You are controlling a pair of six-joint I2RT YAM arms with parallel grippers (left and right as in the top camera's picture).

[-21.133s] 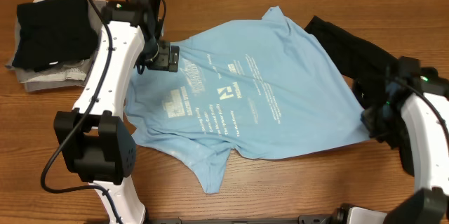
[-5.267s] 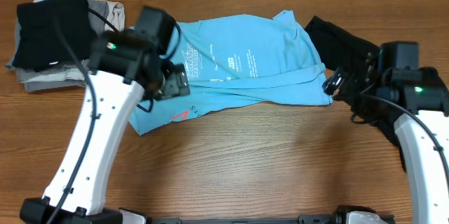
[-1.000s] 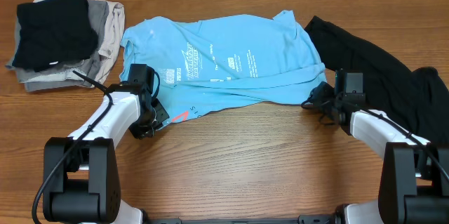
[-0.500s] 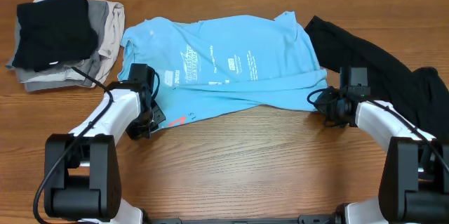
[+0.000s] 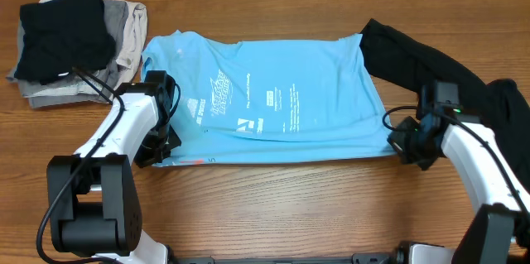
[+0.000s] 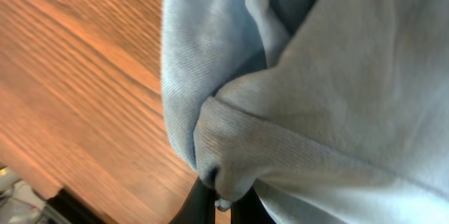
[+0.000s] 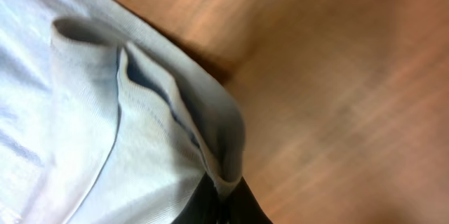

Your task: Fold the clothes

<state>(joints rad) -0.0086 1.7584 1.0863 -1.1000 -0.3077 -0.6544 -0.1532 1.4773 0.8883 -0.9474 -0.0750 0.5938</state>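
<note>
Wood-grain bench [image 5: 273, 206] carries your left tool [image 5: 159, 150] and right tool [image 5: 401, 143], each clamped on a near corner of the light blue T-shirt [image 5: 265, 111], which lies spread flat between them, with the black garment [image 5: 431, 57] beyond.

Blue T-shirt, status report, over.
Left gripper shut on blue T-shirt near-left corner. Right gripper shut on near-right corner. Shirt spread flat between them. Black garment beside right edge.
</note>
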